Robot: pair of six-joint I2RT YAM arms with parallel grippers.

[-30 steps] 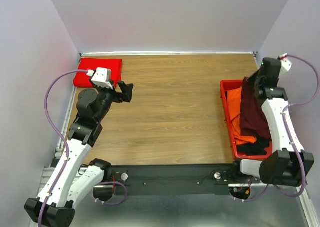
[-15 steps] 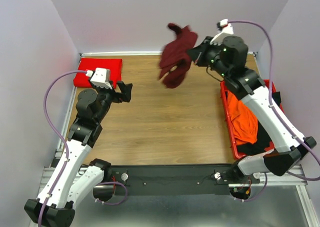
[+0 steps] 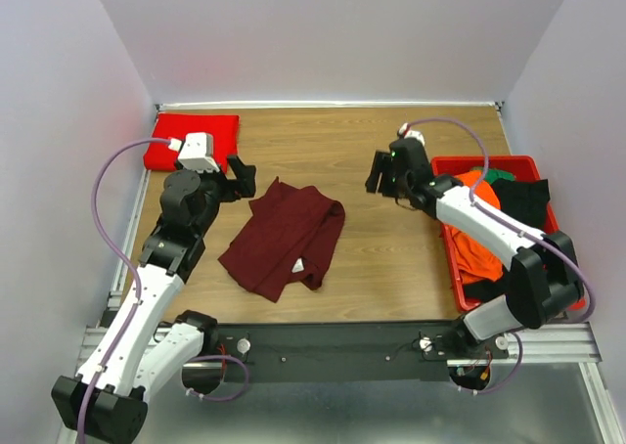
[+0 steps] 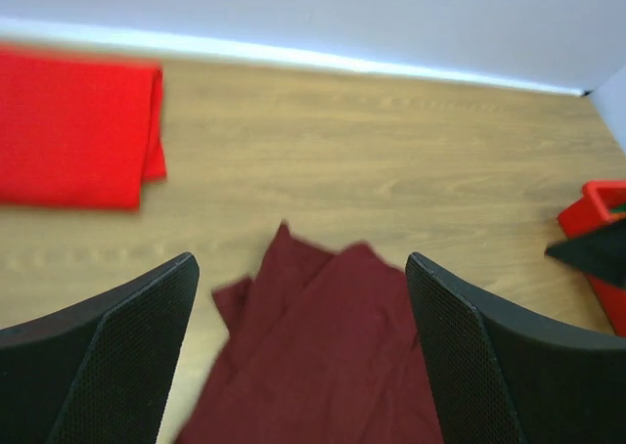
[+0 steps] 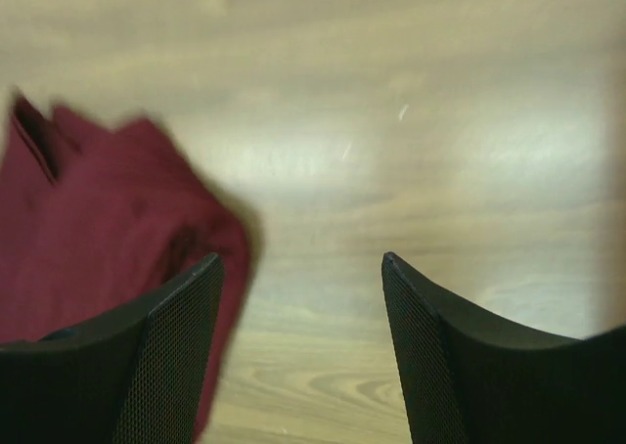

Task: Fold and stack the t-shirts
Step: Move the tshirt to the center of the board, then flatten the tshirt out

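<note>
A dark maroon t-shirt [image 3: 286,235] lies crumpled on the wooden table, its small white neck label [image 3: 298,264] showing near the front. In the left wrist view the maroon t-shirt [image 4: 318,351] lies below and between the wide-apart jaws. My left gripper [image 3: 245,178] hovers open just left of it, holding nothing. A folded bright red t-shirt [image 3: 192,140] rests at the back left corner; the left wrist view shows this red t-shirt [image 4: 73,129] too. My right gripper [image 3: 382,176] is open over bare wood, right of the maroon t-shirt [image 5: 98,219].
A red bin [image 3: 447,231] stands at the table's right edge, holding orange cloth [image 3: 474,239] and black cloth [image 3: 523,198]. White walls close the table on three sides. A black rail runs along the front edge between the arm bases.
My right arm swung the maroon t-shirt out of the bin and across through the air, then let go; the shirt now lies on the table. The left arm shifted slightly.
</note>
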